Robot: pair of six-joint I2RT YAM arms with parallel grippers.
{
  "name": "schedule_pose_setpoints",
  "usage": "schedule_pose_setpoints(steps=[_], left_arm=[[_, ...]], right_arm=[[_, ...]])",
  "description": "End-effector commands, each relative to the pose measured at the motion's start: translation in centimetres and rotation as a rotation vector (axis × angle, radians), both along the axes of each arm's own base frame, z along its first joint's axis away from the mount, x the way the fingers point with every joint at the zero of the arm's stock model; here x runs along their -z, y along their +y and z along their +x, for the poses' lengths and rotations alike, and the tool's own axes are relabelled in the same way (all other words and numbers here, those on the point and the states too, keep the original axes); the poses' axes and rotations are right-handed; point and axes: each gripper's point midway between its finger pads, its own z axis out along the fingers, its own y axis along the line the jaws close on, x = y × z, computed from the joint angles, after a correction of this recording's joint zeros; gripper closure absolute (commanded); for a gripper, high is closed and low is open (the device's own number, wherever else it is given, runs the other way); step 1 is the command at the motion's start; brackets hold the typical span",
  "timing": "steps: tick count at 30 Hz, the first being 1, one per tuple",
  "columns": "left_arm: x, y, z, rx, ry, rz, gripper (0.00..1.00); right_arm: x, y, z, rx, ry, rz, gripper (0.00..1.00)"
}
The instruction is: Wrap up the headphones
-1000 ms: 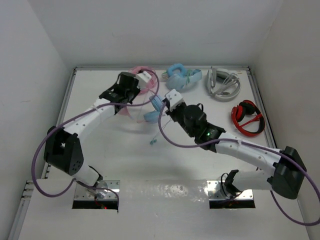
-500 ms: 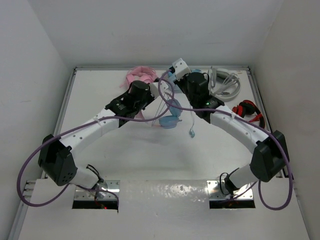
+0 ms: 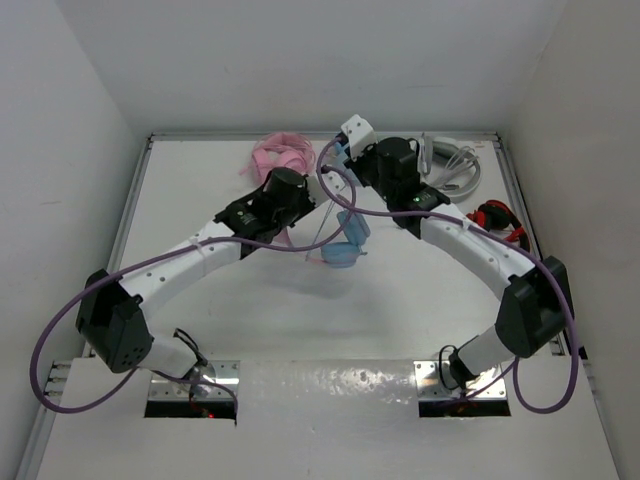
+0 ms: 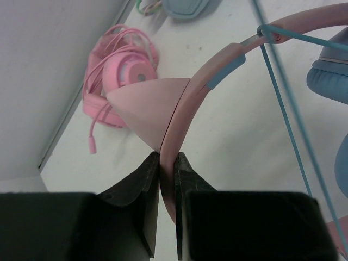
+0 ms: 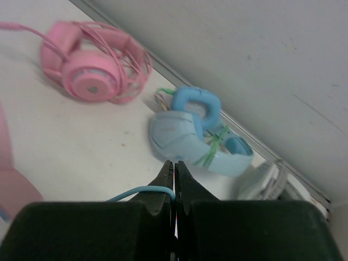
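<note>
All-pink headphones (image 3: 280, 153), their cable coiled round them, are laid at the counter's (image 3: 400, 310) twelve o'clock edge. All-light-blue headphones (image 5: 190, 136), bound with a green tie, are seen beside them toward one o'clock. White headphones (image 3: 450, 168) and red headphones (image 3: 497, 222) are placed toward two o'clock.

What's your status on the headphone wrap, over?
Left gripper shut on the cat-eared headband. Right gripper shut on the blue cable. Headphones held between both arms, cable taut. All-pink headphones behind, apart.
</note>
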Motion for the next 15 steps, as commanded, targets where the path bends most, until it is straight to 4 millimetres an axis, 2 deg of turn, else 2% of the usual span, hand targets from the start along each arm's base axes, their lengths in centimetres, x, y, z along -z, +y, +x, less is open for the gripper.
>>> schedule_pose_setpoints(steps=[1,5,6,8,9,11,15], left_arm=[[-1.5,-1.5,-1.9,0.074,0.050,-0.060,1.00],[-3.5,-2.3,-2.9,0.109,0.071,-0.129,1.00],[-3.9,-2.5,-3.3,0.124,0.077,-0.144,1.00],[-5.1,-2.3,-3.8,0.127,0.066,-0.168,1.00],[-5.4,-2.3,-4.0,0.135,0.064,-0.178,1.00],[-5.8,-2.5,-4.5,0.154,0.075,-0.193,1.00],[-5.4,-2.8,-5.0,0.177,0.101,-0.196,1.00]], right_arm=[[-9.1,1.0,1.2,-0.026,-0.186,0.219,1.00],[-8.4,0.2,2.0,0.020,-0.172,0.220,1.00],[-7.2,-0.4,2.1,0.034,-0.151,0.214,1.00],[-6.5,-1.4,2.2,0.065,-0.144,0.222,1.00],[-5.2,-2.3,2.3,0.088,-0.122,0.220,1.00],[-4.5,-3.4,2.7,0.114,-0.109,0.262,1.00],[-3.3,-4.1,3.7,0.121,-0.066,0.335,1.00]])
